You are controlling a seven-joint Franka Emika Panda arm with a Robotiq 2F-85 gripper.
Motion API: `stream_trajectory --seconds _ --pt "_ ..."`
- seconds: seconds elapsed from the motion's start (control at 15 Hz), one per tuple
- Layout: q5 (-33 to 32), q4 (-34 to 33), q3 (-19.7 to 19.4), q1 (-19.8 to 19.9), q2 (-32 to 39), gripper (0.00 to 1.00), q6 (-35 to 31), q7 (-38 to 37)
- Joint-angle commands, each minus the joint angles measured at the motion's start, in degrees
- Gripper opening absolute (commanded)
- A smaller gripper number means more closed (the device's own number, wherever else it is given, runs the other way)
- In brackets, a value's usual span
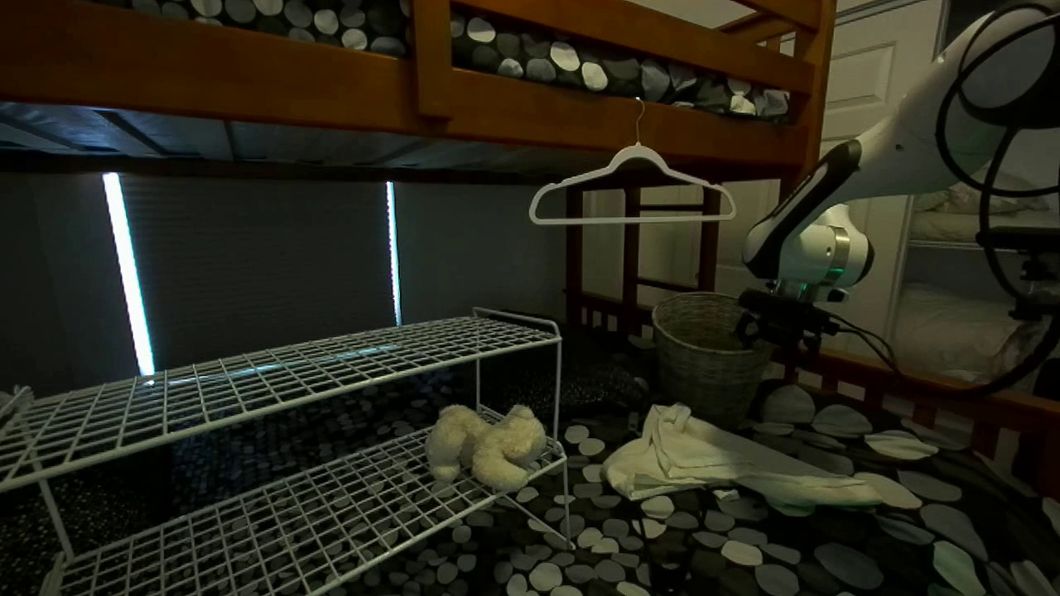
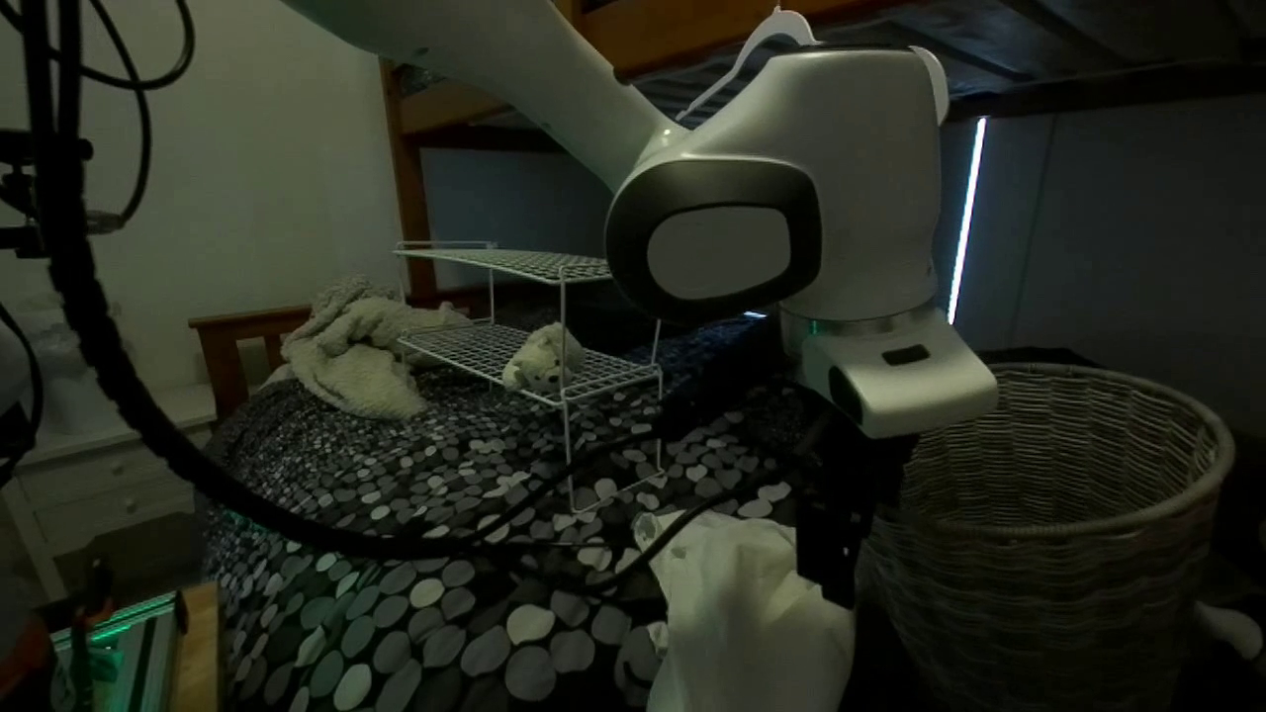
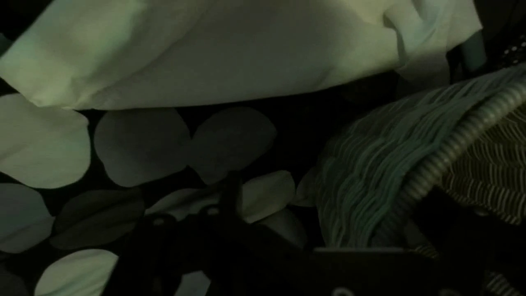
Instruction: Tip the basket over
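The basket (image 2: 1068,593) stands roughly upright on the worktop (image 2: 495,603), dotted bedding, right at the pincer (image 3: 335,187). Pincer released: wrist view has the jaws spread, basket rim running between them. Whether either jaw touches the weave, can't tell.

View differences: white hanger (image 1: 633,156) shows whole in an exterior view, hanging at the upper bunk (image 1: 248,74); in an exterior view the arm (image 2: 870,188) covers much of it. White drawers (image 2: 109,485) and a fleecy bundle (image 2: 361,351) also show in an exterior view.

Hard to see: basket base (image 2: 1048,682) runs off the bottom in an exterior view; wrist view crops its right side. Pincer is near-black in all three, outline tough to trace.

Edges/room: pale cloth (image 1: 712,463) lies just beside the basket, a bed-end rail (image 1: 857,372) near. Wire rack (image 1: 273,372), plush toy (image 1: 480,451) on its lower shelf, stands apart from the basket, dotted fabric between. The upper bunk overhangs the rack.
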State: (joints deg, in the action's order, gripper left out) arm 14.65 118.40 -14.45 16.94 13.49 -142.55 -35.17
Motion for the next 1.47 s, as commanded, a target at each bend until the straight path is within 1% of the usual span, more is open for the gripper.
stream_trajectory --seconds 0.0,0.27,0.93,1.2,1.4 --pt "-0.88 0.78 -1.39 -0.92 -0.96 1.0 6.56 -0.09" --pt "-0.37 1.16 -1.03 -1.1 -0.52 1.0 11.09 0.5" --pt "-0.82 2.31 0.19 -4.16 2.48 1.0 18.15 0.5" --pt "-0.87 3.31 1.01 -5.69 4.48 1.0 19.06 0.65" --pt "-2.84 4.93 0.71 -7.41 4.45 1.0 16.9 -1.04"
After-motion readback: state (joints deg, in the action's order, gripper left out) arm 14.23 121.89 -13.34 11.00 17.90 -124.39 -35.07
